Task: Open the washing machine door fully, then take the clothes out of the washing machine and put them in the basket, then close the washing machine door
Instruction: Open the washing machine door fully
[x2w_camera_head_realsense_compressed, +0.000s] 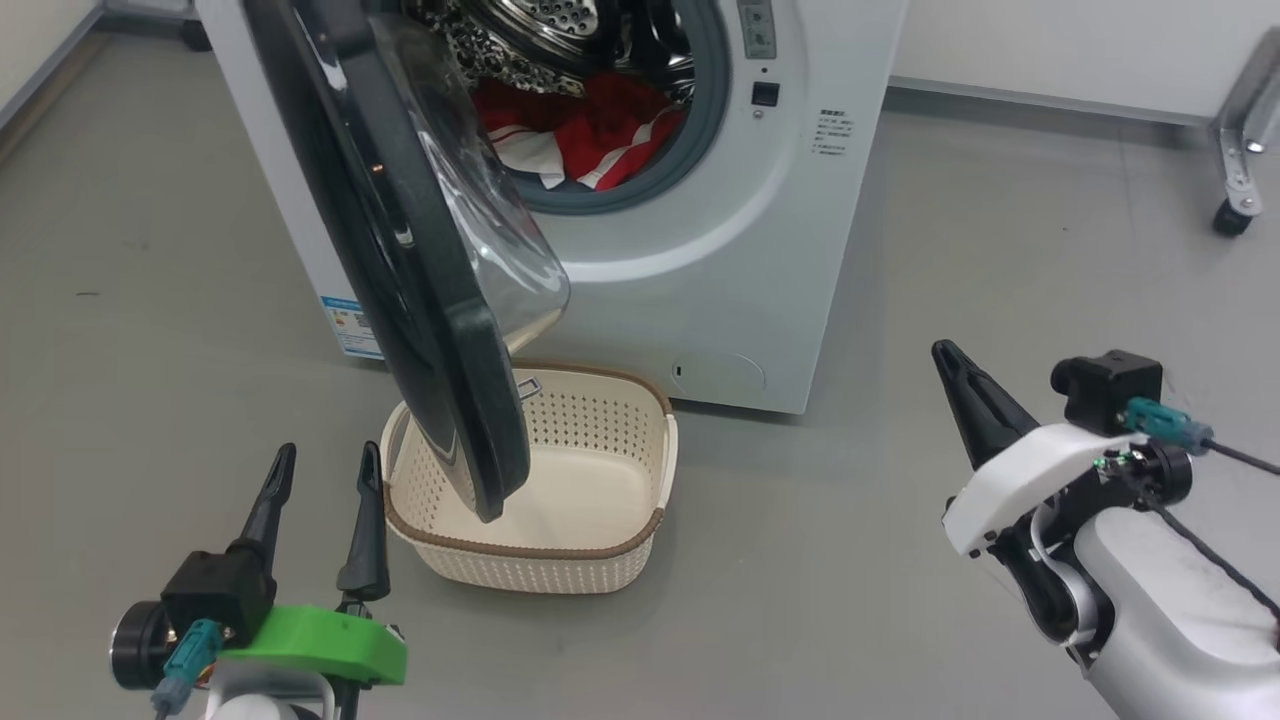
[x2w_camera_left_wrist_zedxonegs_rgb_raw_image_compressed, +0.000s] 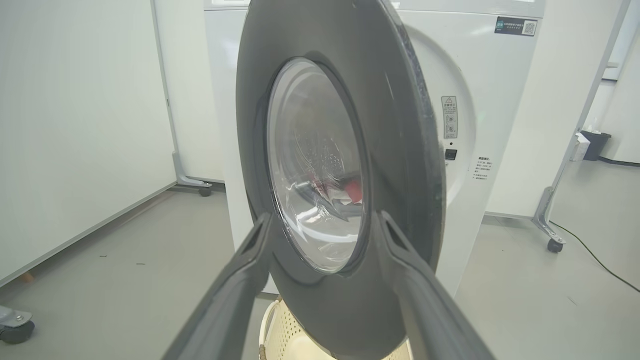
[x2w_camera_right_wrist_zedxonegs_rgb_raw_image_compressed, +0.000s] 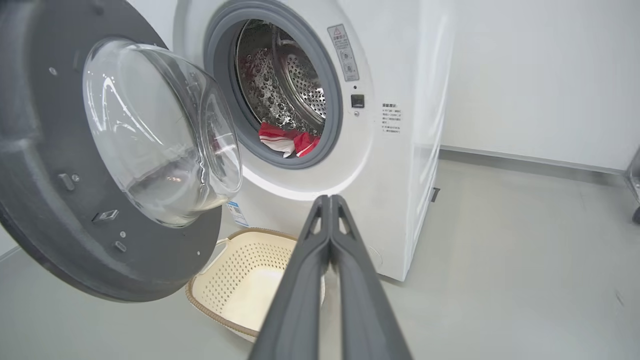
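Washer (x2w_camera_head_realsense_compressed: 700, 250): white front-loader on grey floor (x2w_camera_head_realsense_compressed: 900, 560); drum mouth exposed.
Door (x2w_camera_head_realsense_compressed: 400, 250): black, w/ clear glass bulge; swung abt halfway out on washer's left side; in head view its lower edge hangs over basket's left part.
Clothes (x2w_camera_head_realsense_compressed: 590, 130): red w/ white; heaped at drum bottom, against the gasket lip.
Basket (x2w_camera_head_realsense_compressed: 540, 575): cream, brown rim; on floor just in front of washer, below door.
L hand (x2w_camera_head_realsense_compressed: 330, 450): fingers apart, gripping nothing; low left, near basket's left rim; pointed at door's outer face; contact w/ door: can't tell.
R hand (x2w_camera_head_realsense_compressed: 948, 352): fingers pressed together, nothing between; low right, well apart from washer & basket; pointed toward washer front.
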